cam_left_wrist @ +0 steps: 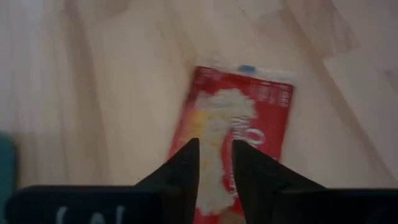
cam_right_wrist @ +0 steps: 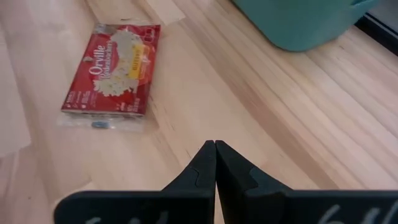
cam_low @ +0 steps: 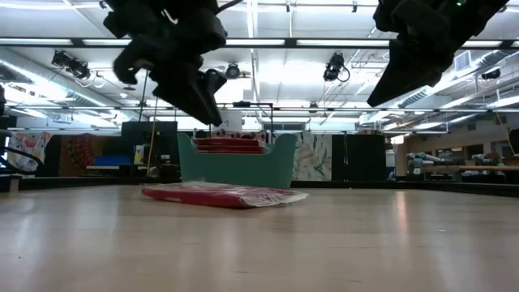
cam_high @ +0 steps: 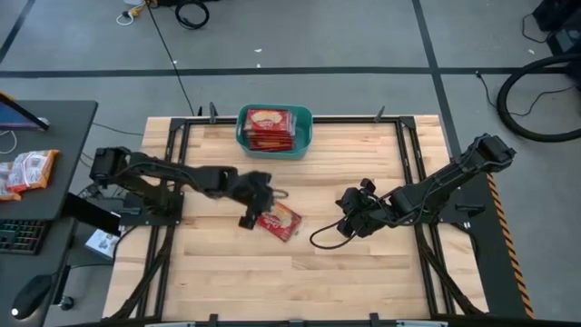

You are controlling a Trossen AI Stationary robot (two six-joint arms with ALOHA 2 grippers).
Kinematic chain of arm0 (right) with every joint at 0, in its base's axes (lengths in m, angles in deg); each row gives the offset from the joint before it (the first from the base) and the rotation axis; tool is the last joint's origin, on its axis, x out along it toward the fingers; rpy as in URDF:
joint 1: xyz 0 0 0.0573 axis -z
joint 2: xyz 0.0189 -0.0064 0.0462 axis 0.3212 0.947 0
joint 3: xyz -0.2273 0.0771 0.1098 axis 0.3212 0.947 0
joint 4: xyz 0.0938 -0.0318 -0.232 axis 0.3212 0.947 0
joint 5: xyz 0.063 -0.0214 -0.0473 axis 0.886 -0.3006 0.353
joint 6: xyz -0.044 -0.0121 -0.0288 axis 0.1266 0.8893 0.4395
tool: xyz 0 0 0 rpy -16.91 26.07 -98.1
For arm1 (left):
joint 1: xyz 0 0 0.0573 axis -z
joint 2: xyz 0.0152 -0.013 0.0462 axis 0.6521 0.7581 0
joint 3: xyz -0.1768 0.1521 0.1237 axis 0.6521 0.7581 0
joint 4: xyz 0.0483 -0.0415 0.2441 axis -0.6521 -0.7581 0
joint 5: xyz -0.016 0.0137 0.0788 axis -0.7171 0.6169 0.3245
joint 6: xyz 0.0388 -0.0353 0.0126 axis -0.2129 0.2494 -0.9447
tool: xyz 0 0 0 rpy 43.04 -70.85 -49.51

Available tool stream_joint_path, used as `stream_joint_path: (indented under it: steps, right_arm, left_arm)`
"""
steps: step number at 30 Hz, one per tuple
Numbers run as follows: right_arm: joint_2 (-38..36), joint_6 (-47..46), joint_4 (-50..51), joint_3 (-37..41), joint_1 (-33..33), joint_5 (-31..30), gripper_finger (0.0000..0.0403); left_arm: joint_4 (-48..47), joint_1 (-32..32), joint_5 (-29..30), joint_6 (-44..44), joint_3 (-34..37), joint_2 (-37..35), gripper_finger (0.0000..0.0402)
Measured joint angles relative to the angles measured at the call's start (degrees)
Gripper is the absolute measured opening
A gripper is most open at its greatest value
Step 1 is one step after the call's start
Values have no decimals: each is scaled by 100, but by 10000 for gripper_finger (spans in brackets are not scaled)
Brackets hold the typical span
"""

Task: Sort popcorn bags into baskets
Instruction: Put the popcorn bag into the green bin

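Observation:
One red popcorn bag (cam_high: 280, 221) lies flat on the wooden table, alone near the middle, and also shows in the low view (cam_low: 219, 195). The teal basket (cam_high: 274, 133) stands at the far edge with several red bags inside. My left gripper (cam_high: 247, 216) hovers over the loose bag's left end, raised clear of it (cam_low: 204, 105). Its fingers are a little apart, with the bag (cam_left_wrist: 249, 118) below them. My right gripper (cam_high: 348, 214) hangs shut to the right of the bag, well above the table (cam_low: 388, 91). Its wrist view shows the bag (cam_right_wrist: 115, 68) and the basket (cam_right_wrist: 305, 25) ahead.
A dark side table to the left carries an orange-and-white packet (cam_high: 27, 171) and a keyboard. Black frame rails (cam_high: 177, 145) run along the table's left, right and far sides. A black cable loop (cam_high: 318, 238) hangs beside my right gripper. Bare wood lies toward the near edge.

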Motion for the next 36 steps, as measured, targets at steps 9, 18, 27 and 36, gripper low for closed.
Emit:
stream_joint_path:
  steps: [9, 18, 27, 36]
  right_arm:
    - [1, 219, -147, 2, 11, -474, 9]
    - [36, 1332, -1493, 191, -11, -1167, 9]
    - [41, 2283, -2710, 698, -2, -616, 9]
    - [41, 2631, -2970, 704, 15, -539, 9]
  left_arm:
    - [262, 982, 835, -33, 13, 739, 131]
    - [437, 1374, 1244, -25, 13, 1361, 166]
    - [433, 1513, 1757, -7, 11, 1479, 166]
    - [417, 1570, 1965, 85, 0, 1692, 166]
